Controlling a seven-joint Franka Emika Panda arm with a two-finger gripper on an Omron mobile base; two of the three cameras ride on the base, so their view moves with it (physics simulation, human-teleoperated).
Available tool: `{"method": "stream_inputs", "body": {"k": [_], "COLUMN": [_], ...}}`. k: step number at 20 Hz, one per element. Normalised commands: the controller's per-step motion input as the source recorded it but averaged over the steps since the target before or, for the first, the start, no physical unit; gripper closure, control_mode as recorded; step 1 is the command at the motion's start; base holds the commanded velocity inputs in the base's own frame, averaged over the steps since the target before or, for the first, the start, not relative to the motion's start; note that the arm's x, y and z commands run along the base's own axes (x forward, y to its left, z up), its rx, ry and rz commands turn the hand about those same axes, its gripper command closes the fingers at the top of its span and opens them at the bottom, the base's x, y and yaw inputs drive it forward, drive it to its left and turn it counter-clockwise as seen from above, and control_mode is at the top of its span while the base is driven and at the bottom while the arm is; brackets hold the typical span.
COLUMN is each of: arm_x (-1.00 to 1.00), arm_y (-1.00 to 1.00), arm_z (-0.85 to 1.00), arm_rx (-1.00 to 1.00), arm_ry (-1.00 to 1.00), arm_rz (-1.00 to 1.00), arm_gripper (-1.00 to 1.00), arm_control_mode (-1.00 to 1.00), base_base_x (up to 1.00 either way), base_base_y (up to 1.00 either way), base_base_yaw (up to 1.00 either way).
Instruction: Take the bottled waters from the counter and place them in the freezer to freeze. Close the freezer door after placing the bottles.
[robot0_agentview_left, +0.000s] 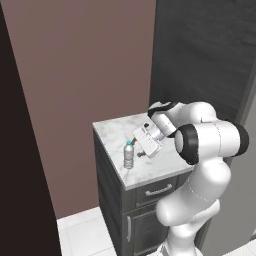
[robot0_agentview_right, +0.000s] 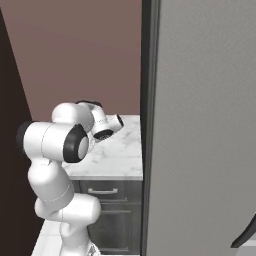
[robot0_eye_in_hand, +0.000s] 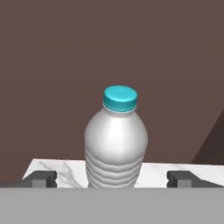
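Observation:
A ribbed clear bottle with a light-blue cap (robot0_agentview_left: 129, 155) stands upright near the front left of the white marble counter (robot0_agentview_left: 112, 132). My gripper (robot0_agentview_left: 140, 152) hovers just right of it at the same height, pointing at it. In the hand view the bottle (robot0_eye_in_hand: 116, 144) sits dead centre, and my gripper (robot0_eye_in_hand: 113, 180) is open with its dark fingertips (robot0_eye_in_hand: 41, 179) wide on either side, short of the bottle. The red-capped bottle is out of view. The freezer's grey steel door (robot0_agentview_right: 205, 125) fills the right side.
A brown wall (robot0_agentview_left: 90, 60) rises behind the counter, with a dark tall panel (robot0_agentview_left: 15, 150) at the left edge. The counter's dark cabinet has a drawer with a silver handle (robot0_agentview_left: 159, 190). A dark handle (robot0_agentview_right: 245, 235) shows low on the freezer door. White floor tiles (robot0_agentview_left: 85, 235) lie below.

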Motion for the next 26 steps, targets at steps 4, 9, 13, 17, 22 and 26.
{"method": "stream_inputs", "body": {"k": [4,9,13,17,22,26], "arm_x": [0.00,0.00,0.00,0.00,0.00,0.00], "arm_y": [0.00,0.10,0.21,0.10,0.03,0.13], "arm_z": [0.00,-0.01,-0.02,0.00,0.00,-0.02], "arm_rx": [0.00,0.00,0.00,0.00,0.00,0.00], "arm_ry": [0.04,0.06,0.05,0.02,0.01,0.01], "arm_rz": [0.00,0.00,0.00,0.00,0.00,0.00], "arm_gripper": [-1.00,-1.00,-1.00,-1.00,-1.00,-1.00], "arm_control_mode": [-1.00,-1.00,-1.00,-1.00,-1.00,-1.00], "base_base_x": [0.00,0.00,0.00,0.00,0.00,0.00], "base_base_y": [0.00,0.00,0.00,0.00,0.00,0.00], "base_base_yaw": [0.00,0.00,0.00,0.00,0.00,0.00]}}
